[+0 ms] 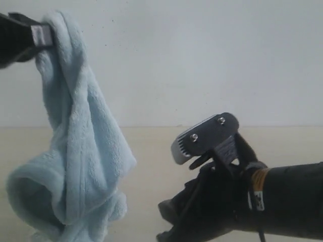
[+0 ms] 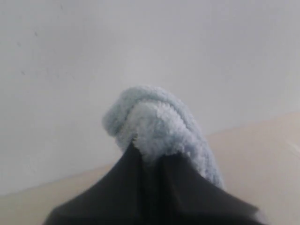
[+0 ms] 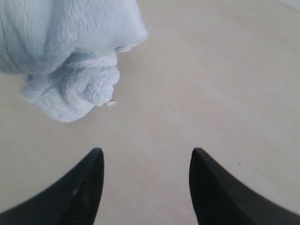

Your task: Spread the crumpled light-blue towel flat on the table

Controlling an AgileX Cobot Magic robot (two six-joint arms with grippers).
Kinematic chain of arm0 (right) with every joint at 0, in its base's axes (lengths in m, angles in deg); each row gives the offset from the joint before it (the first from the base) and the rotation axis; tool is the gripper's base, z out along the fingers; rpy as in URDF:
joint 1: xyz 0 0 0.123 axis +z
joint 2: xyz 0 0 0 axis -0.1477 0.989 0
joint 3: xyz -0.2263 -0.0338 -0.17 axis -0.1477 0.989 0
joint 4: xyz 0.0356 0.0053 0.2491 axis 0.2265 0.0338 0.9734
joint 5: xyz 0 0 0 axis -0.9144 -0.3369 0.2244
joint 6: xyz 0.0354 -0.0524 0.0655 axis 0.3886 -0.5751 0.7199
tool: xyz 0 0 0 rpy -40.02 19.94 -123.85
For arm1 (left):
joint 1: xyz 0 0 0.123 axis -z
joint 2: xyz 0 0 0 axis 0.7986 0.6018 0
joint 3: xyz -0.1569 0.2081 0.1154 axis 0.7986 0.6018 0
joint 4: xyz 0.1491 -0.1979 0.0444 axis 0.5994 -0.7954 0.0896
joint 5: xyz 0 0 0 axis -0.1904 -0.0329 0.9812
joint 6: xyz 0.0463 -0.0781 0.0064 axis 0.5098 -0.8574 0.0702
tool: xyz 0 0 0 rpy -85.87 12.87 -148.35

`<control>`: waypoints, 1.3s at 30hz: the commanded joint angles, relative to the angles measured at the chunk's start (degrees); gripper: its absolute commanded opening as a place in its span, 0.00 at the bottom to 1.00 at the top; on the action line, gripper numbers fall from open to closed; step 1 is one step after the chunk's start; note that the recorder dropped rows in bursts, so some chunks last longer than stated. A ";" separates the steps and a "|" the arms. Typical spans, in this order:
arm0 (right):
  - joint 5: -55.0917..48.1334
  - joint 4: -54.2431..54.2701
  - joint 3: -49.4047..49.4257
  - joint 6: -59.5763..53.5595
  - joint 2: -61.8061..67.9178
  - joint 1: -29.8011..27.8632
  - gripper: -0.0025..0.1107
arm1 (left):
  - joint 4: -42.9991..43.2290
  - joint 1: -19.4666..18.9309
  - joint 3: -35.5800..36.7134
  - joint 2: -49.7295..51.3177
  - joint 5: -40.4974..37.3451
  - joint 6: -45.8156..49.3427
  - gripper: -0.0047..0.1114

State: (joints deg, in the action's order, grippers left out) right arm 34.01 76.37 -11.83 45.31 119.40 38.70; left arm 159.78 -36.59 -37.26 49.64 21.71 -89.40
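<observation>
The light-blue towel hangs bunched from the upper left of the exterior view, and its lower folds reach down toward the table. My left gripper is shut on the towel's top fold, high above the table. My right gripper is open and holds nothing, low over bare table. The towel's lowest crumpled lump lies ahead of the right gripper's fingers, apart from them. In the exterior view the right arm reaches in from the right at the bottom, to the right of the towel.
A plain white wall stands behind the table. Bare pale beige table surface stretches beside the towel's lower end. A tiny pale speck lies by the towel.
</observation>
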 commanded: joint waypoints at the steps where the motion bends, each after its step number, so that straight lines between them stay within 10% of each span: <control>1: -0.15 0.20 -0.17 -0.01 -0.09 4.31 0.48 | -0.17 0.24 0.12 -6.54 -6.27 -0.71 0.08; 8: -4.24 0.38 -0.17 1.12 -3.15 4.32 0.48 | 10.35 0.14 2.64 -8.13 -19.95 -6.63 0.08; 12: -7.40 0.38 -0.17 1.15 -5.95 4.32 0.48 | 13.57 0.14 5.41 -8.65 -1.26 -5.36 0.08; 17: -8.00 1.00 -0.17 1.28 -8.50 4.32 0.48 | 19.79 0.04 7.97 -7.81 2.28 -25.49 0.08; 21: -8.63 1.86 -0.17 1.28 -9.19 4.32 0.48 | 20.27 0.16 7.17 -9.07 4.93 -23.95 0.08; 39: -11.79 7.41 -0.17 -0.47 -9.19 7.96 0.48 | 20.27 -0.11 -13.61 -13.23 -0.42 -25.50 0.08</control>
State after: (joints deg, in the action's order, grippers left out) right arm 22.75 83.45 -11.83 45.42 110.62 46.31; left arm 180.33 -36.62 -47.80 36.15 22.44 -114.25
